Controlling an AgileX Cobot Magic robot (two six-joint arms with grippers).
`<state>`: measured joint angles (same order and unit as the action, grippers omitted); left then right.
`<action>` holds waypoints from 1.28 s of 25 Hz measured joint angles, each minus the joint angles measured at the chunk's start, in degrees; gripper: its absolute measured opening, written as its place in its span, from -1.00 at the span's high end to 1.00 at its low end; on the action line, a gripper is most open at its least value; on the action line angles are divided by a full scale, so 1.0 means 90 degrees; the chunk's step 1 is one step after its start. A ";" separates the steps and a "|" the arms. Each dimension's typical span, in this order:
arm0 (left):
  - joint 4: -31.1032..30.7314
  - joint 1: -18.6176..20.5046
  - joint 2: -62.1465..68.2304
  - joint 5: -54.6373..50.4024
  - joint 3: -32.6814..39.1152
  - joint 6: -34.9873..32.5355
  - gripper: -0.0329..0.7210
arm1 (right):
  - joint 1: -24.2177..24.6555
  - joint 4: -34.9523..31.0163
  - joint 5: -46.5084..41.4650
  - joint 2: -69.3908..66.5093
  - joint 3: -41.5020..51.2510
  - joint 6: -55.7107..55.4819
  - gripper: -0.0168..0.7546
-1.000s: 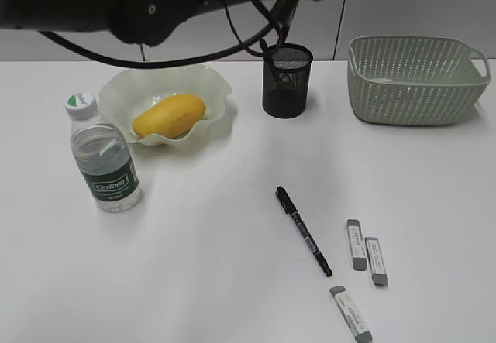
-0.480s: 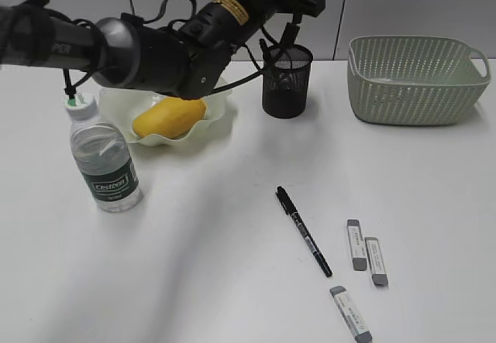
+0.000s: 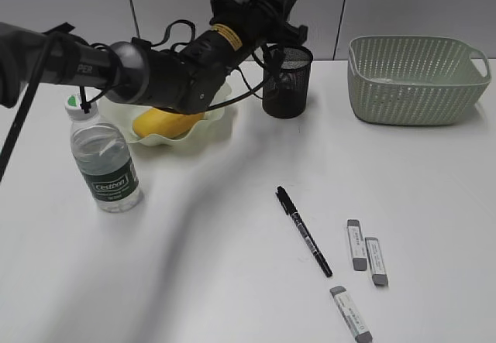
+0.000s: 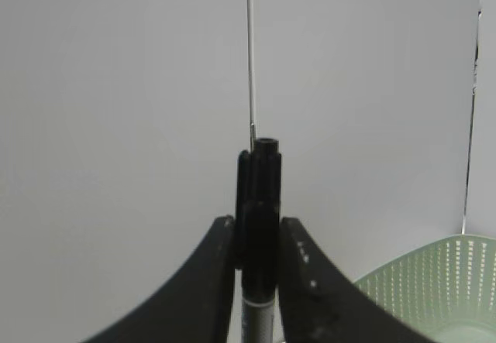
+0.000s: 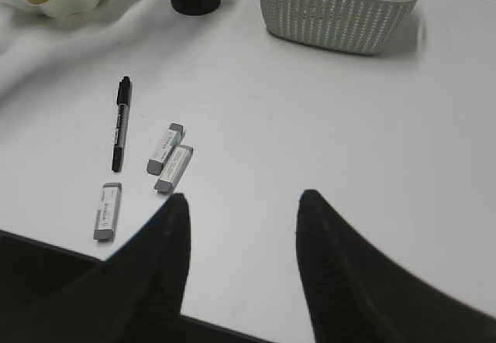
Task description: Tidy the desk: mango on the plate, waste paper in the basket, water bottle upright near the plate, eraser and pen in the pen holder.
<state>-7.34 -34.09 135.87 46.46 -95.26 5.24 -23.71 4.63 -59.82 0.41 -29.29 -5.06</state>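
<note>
A black pen is pinched in the left tool up over the pen holder near the counter's far edge; the right tool is spread wide.

Mango half behind arm

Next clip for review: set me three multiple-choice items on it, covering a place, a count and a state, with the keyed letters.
1. Where is the yellow-orange oval mango?
A. in the pale green ruffled plate
B. in the sage green woven-pattern basket
C. on the bare white desk

2. How many grey-and-white erasers lie on the desk?
A. one
B. two
C. three

3. What is the left tool doing?
A. open, holding nothing
B. shut on a black pen
C. gripping the clear water bottle

Answers: 1 A, the fruit lies in the dish; 2 C, three bars beside the loose pen; 3 B, fingers clamp the barrel.
</note>
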 joint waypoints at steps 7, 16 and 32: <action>0.0058 0.0000 0.0000 -0.0029 -0.0007 0.0000 -0.08 | 0.0000 0.0000 0.0000 0.0000 0.0000 0.0000 0.01; 0.0015 -0.0063 -0.1305 -0.2889 0.0055 0.0606 0.05 | 0.0000 0.0000 0.0000 0.0000 0.0000 0.0000 0.01; -0.0342 -0.0073 -0.7908 -0.9998 0.4635 0.0311 0.17 | 0.0000 0.0000 0.0000 0.0000 0.0000 0.0000 0.01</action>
<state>-10.41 -34.75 64.70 -43.52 -53.54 8.03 -23.71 4.63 -59.82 0.41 -29.29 -5.06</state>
